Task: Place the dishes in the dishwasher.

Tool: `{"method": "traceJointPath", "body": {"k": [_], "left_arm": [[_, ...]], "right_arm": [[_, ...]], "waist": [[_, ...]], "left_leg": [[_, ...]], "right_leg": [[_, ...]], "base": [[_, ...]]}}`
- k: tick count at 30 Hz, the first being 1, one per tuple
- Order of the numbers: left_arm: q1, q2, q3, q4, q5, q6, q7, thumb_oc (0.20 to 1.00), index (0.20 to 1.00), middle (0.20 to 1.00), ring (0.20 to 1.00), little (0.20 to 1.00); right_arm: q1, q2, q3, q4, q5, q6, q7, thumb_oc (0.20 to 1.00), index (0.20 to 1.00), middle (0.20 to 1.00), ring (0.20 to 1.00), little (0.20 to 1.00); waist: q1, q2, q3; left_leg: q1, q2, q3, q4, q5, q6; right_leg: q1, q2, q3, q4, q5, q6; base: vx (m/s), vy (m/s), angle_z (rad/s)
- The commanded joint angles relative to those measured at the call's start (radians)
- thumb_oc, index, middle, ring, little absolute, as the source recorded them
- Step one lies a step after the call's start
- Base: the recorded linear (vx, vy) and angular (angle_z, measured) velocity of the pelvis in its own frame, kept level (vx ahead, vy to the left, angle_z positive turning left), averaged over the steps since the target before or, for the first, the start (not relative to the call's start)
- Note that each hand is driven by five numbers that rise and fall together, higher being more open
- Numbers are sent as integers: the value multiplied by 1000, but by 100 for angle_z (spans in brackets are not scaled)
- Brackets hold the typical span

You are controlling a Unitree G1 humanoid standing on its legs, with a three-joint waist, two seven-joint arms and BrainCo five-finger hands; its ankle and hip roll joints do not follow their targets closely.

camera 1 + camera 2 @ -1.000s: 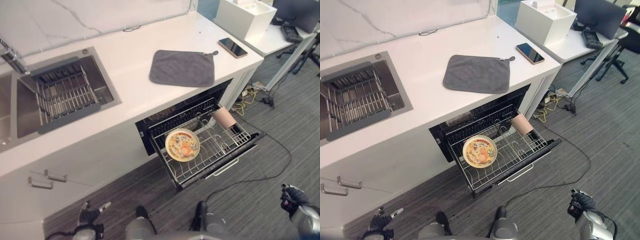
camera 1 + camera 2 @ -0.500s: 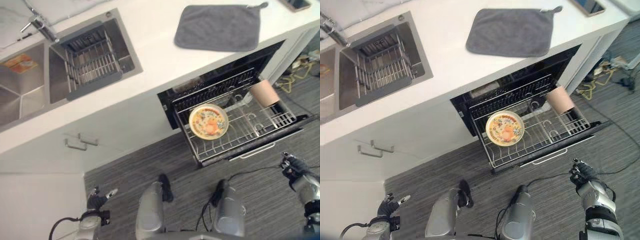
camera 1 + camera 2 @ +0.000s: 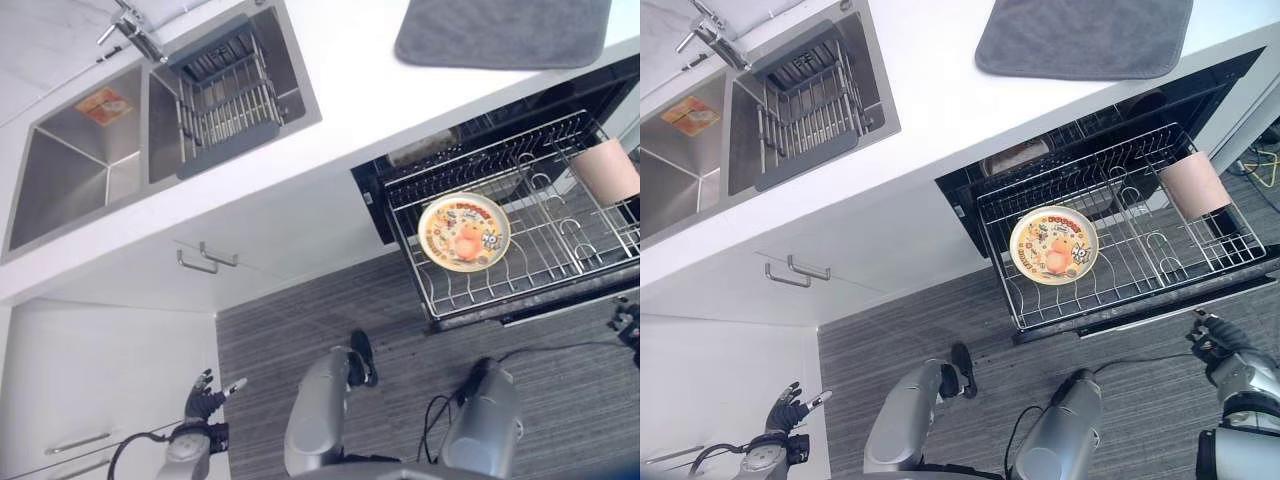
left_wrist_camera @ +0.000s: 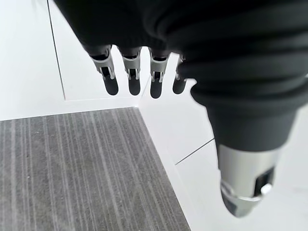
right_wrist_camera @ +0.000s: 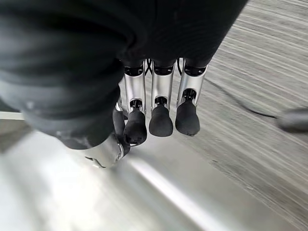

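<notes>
**Plate and cup sat in the rack; both hands hung low and empty**

The patterned plate (image 3: 1054, 245) lay flat in the pulled-out dishwasher rack (image 3: 1120, 300), toward its left half, and the pink cup (image 3: 1194, 185) lay tipped on its side at the rack's far right corner, well apart from the plate. The rack stood out from the open dishwasher under the white counter (image 3: 340, 120), below the grey mat (image 3: 500, 32). To the left along the counter was the sink (image 3: 70, 170) with a wire drainer basket (image 3: 225, 100) in its right basin and a small orange item (image 3: 103, 104) in the left; what that item was could not be told.

The right hand (image 3: 1212, 340) hung just near of the rack's front right edge, fingers relaxed and holding nothing, as its wrist view showed. The left hand (image 3: 205, 395) was far left over the floor by the white cabinet (image 4: 29, 57), fingers straight and empty. Judged from this, the right hand was much the nearer to the rack, which lay beyond it and slightly left; anything left in the sink lay far beyond the left hand.
</notes>
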Motion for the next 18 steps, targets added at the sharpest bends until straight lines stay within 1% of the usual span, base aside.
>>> {"method": "traceJointPath", "body": {"k": [1, 4, 5, 8, 11, 14, 15, 18], "left_arm": [[42, 56, -13, -14, -19, -29, 5, 1000, 1000, 1000, 1000, 1000], [61, 59, -14, -23, -20, -27, 4, 1000, 1000, 1000, 1000, 1000], [73, 62, -16, -30, -25, -26, 3, 1000, 1000, 1000, 1000, 1000], [92, 63, -19, -38, -20, -30, -3, 1000, 1000, 1000, 1000, 1000], [111, 64, -21, -42, -14, -32, -11, 1000, 1000, 1000, 1000, 1000], [133, 62, -28, -47, 1, -29, -22, 1000, 1000, 1000, 1000, 1000], [147, 62, -31, -47, 3, -29, -30, 1000, 1000, 1000, 1000, 1000], [163, 60, -29, -33, 19, -35, -49, 1000, 1000, 1000, 1000, 1000]], "right_arm": [[-55, -1, 13, 13, -23, -34, 33, 200, 200, 200, 200, 200], [-117, -55, 37, 12, -49, -10, 32, 200, 200, 200, 200, 200], [-150, -83, 51, 13, -68, -10, 38, 200, 200, 200, 200, 200], [-205, -120, 80, 7, -94, -6, 39, 200, 200, 200, 200, 200], [-279, -149, 123, -5, -112, 0, 33, 200, 200, 200, 200, 200], [-358, -169, 174, -20, -141, 10, 23, 200, 200, 200, 200, 200], [-394, -181, 199, -26, -160, 20, 21, 200, 200, 200, 200, 200], [-470, -200, 249, -19, -198, 34, 18, 200, 200, 200, 200, 200]], "waist": [[36, -28, -44], [46, -21, -37], [52, -14, -33], [61, -4, -29], [79, 6, -24], [96, 19, -24], [107, 27, -26], [120, 41, -28]], "left_leg": [[70, 34, 17, -24, -67, -45], [55, 40, 16, -16, -63, -48], [50, 41, 17, -16, -60, -51], [40, 42, 18, -23, -48, -57], [32, 42, 15, -40, -26, -63], [28, 44, 9, -65, 11, -76], [28, 43, 6, -81, 28, -81], [25, 45, 2, -98, 54, -89]], "right_leg": [[-32, 18, -17, 62, -52, -34], [-47, 9, -19, 80, -59, -41], [-54, 6, -19, 87, -64, -44], [-64, 3, -21, 96, -71, -48], [-71, 0, -27, 108, -82, -55], [-74, -6, -36, 118, -95, -58], [-72, -8, -40, 119, -99, -59], [-77, -15, -43, 131, -111, -62]], "base": [[18, 7, 11], [33, 6, 5], [57, 27, 4], [34, 16, 5], [22, -3, 3], [49, 6, 12], [70, 32, 19], [73, 47, 18]]}}
